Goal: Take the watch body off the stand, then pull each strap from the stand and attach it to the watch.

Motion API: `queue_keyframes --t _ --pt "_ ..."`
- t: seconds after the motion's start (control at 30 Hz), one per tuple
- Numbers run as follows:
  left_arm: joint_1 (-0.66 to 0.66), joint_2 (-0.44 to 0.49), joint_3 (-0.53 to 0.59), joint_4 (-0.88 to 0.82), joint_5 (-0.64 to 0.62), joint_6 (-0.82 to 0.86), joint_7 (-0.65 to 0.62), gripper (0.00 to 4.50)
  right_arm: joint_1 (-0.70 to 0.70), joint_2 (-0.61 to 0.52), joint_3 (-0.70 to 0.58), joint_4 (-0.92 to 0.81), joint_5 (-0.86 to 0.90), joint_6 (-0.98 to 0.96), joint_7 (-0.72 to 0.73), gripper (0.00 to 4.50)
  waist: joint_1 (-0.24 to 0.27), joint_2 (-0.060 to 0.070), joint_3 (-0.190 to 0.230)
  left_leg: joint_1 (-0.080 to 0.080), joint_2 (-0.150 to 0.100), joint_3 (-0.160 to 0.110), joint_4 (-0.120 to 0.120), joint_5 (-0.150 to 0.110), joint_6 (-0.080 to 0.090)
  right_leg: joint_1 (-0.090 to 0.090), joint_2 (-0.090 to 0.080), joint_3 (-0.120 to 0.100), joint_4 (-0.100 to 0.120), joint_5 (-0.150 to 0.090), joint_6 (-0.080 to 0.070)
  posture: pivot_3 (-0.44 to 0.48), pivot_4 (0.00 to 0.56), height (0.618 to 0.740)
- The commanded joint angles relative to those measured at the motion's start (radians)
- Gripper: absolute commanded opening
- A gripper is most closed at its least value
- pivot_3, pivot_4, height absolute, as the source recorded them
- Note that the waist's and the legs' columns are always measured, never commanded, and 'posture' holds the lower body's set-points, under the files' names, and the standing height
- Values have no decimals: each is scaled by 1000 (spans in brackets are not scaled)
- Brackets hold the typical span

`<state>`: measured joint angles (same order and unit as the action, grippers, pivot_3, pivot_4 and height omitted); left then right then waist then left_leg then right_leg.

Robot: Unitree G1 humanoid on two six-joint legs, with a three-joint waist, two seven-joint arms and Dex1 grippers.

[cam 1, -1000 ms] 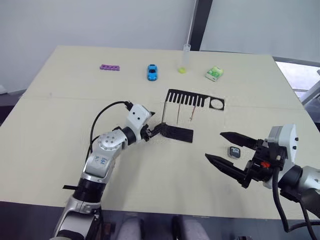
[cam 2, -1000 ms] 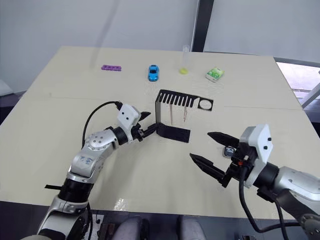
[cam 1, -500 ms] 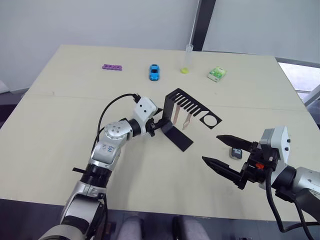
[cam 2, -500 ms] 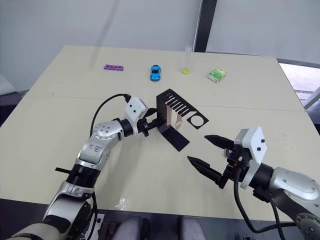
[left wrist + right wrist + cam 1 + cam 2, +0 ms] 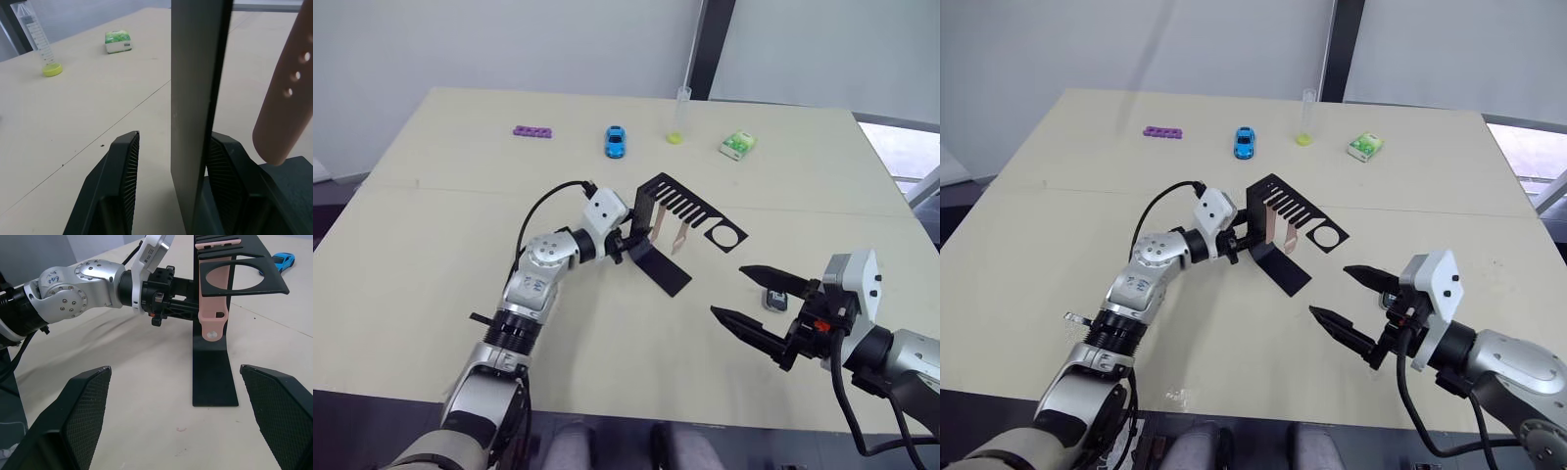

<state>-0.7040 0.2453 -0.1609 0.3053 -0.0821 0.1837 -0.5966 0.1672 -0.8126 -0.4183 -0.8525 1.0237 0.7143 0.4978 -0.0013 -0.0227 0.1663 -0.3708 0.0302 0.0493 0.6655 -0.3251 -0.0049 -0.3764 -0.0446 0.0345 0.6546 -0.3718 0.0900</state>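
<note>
The left gripper (image 5: 625, 242) grips the upright of the stand (image 5: 664, 271), fingers nearly closed on it. Two straps (image 5: 678, 235) hang from its comb. At four o'clock, the right gripper (image 5: 759, 303) gapes wide, empty, just beside the watch body (image 5: 773, 299). Advice: brace the stand firmly before pulling.
</note>
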Motion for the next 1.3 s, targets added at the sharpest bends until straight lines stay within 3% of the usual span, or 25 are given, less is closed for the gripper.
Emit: queue_keyframes --t 0.03,0.17,0.53,0.9,1.1,1.3 --pt "-28 -10 4 -7 5 -27 -5 1643 -6 10 -8 -21 -3 -27 -17 4500 0 0 0 0 0 0 0 0 0 0 0 0 0 0 0 0 150 740" --pt "-27 -18 3 -15 4 -26 -12 54 -9 14 -1 -17 -15 -32 -19 4500 0 0 0 0 0 0 0 0 0 0 0 0 0 0 0 0 150 740" --pt "-1 -69 17 -71 9 18 67 54 -7 29 9 -36 -37 -39 -51 4500 2 0 0 0 0 0 0 0 0 0 0 0 0 0 0 0 150 740" --pt "70 -228 -11 -193 83 94 320 54 -180 209 181 -58 -167 15 -418 4500 -2 0 0 -1 0 0 0 0 -1 -1 0 0 0 0 0 0 150 740" --pt "87 -270 -41 -217 107 151 363 54 -287 271 348 -49 -304 82 -549 4500 0 0 0 -1 0 0 0 1 -1 -2 0 0 1 0 0 0 150 740" --pt "57 -275 -30 -238 86 245 346 54 -322 330 399 -25 -382 124 -598 4500 0 0 0 -1 0 0 0 1 -1 -2 0 0 1 0 0 0 150 740"
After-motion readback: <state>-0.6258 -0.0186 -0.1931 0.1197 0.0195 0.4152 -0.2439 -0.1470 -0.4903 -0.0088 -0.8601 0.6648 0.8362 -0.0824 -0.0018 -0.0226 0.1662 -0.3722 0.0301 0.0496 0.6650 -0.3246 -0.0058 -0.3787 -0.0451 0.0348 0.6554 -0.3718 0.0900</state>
